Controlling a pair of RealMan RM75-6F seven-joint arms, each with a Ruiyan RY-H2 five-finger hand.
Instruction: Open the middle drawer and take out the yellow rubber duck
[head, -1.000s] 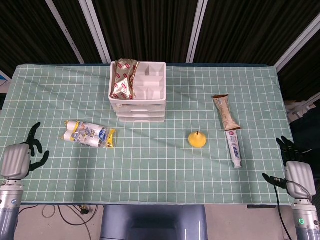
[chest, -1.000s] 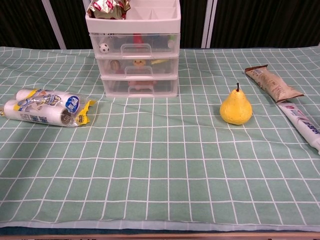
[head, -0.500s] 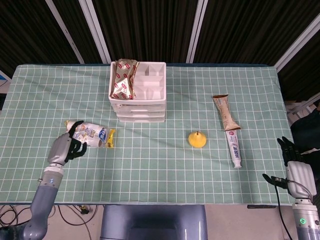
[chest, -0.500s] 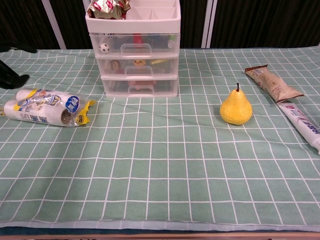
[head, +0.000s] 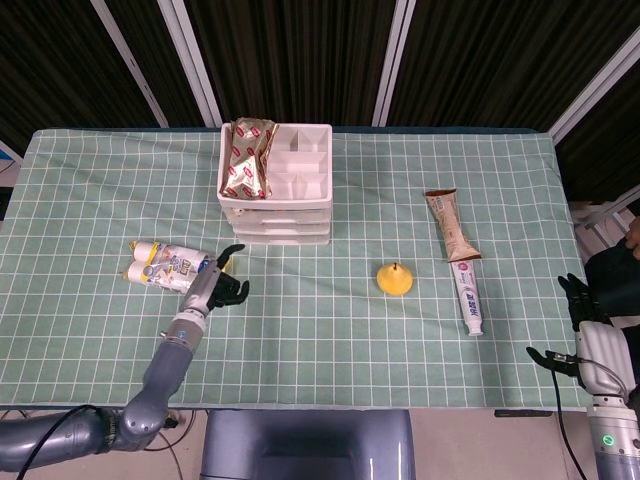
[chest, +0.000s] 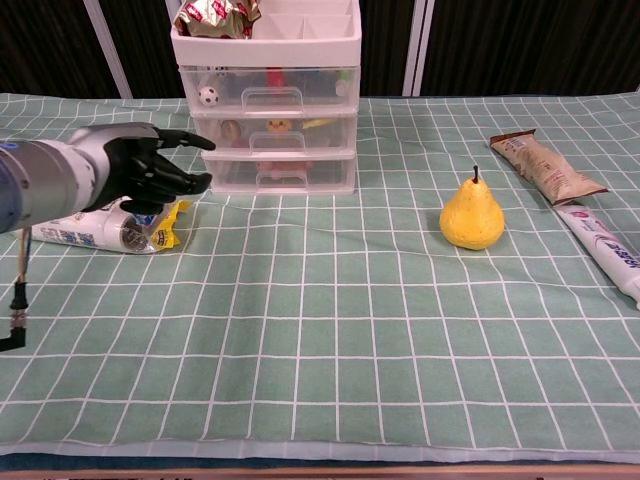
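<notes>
A white three-drawer cabinet (head: 274, 205) (chest: 268, 110) stands at the back centre, all drawers closed. Through the clear front of the middle drawer (chest: 273, 128) I see a yellow rubber duck (chest: 277, 126). My left hand (head: 214, 287) (chest: 145, 168) hovers to the left of and in front of the cabinet, fingers spread, holding nothing. It hangs over the wrapped package. My right hand (head: 590, 335) hovers at the table's near right edge, fingers apart and empty; the chest view does not show it.
A wrapped package of rolls (head: 165, 266) (chest: 85, 225) lies under the left hand. A yellow pear (head: 394, 278) (chest: 471, 214), a brown snack pack (head: 449, 226) (chest: 540, 166) and a toothpaste tube (head: 468, 297) (chest: 605, 247) lie to the right. A foil snack bag (head: 247, 160) sits in the cabinet's top tray.
My left arm has swung from the table's near left edge rightward and forward, passing the package toward the cabinet. The right hand has stayed put.
</notes>
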